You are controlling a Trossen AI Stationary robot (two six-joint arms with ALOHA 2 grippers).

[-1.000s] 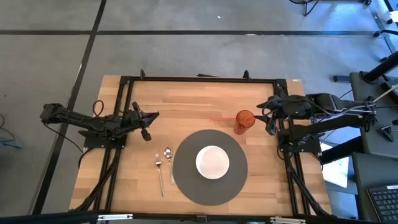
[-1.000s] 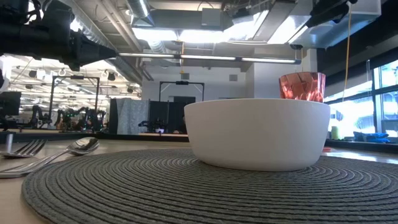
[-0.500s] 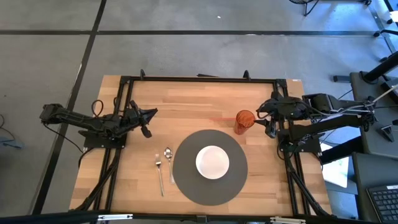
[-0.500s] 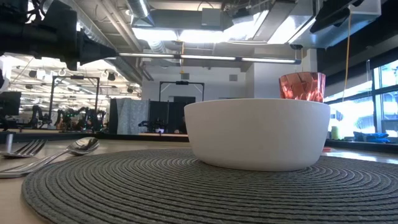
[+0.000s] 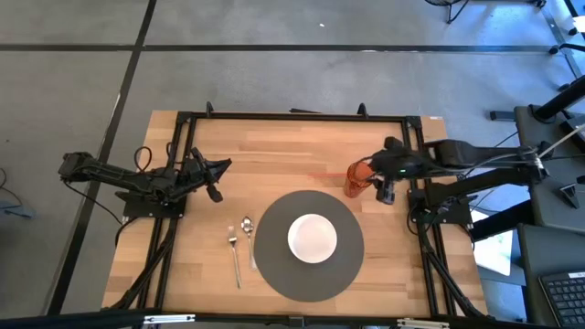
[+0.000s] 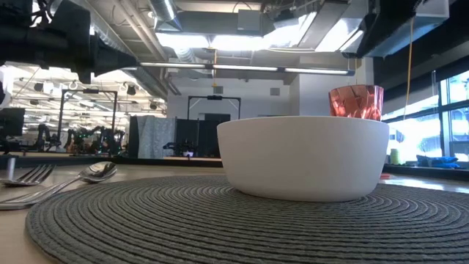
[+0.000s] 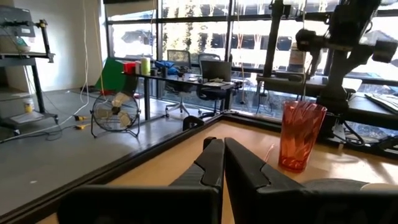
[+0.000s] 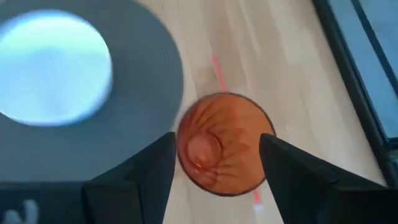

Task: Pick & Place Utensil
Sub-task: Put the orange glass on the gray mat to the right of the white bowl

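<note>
Wooden table, grey round placemat at centre w/ white bowl on it. Spoon just beside mat's left edge, fork lying beside spoon on its far side from mat; both flat on wood, untouched. Orange cup upright on wood just off mat's far right rim. Right gripper above cup, fingers spread apart, cup seen between them. Left gripper over table's left part, well apart from utensils, fingers pressed together, holding nothing

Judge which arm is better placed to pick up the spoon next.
Left. Its shut claw sits on the spoon's side of the table, near the fork; the right claw is open over the orange cup.
</note>
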